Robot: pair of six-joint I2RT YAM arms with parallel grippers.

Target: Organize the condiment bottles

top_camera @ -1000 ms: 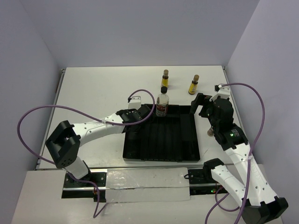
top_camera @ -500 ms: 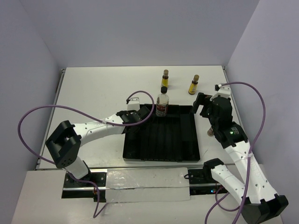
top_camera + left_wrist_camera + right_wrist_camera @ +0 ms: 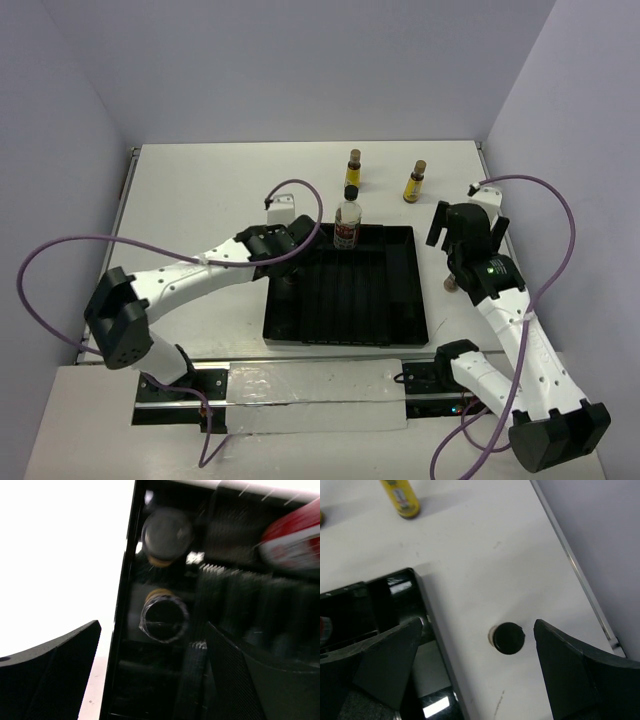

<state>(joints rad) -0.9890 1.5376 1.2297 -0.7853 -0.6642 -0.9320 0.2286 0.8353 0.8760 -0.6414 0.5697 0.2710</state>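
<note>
Blurred in the left wrist view, two dark jars, a near jar (image 3: 165,617) and a far jar (image 3: 167,534), sit in the black tray (image 3: 370,300) with the tall clear bottle (image 3: 347,222). A third jar (image 3: 508,638) and two yellow bottles (image 3: 353,166) (image 3: 414,183) stand on the tabletop (image 3: 220,190). The left gripper (image 3: 151,630) and the right gripper (image 3: 479,627) both gape, holding nothing.

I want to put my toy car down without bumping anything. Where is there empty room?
The table is bare far left, beside the yellow bottles. The tray has bare near and right grooves too. Crowded: its far-left corner, with jars, clear bottle and left gripper.
</note>
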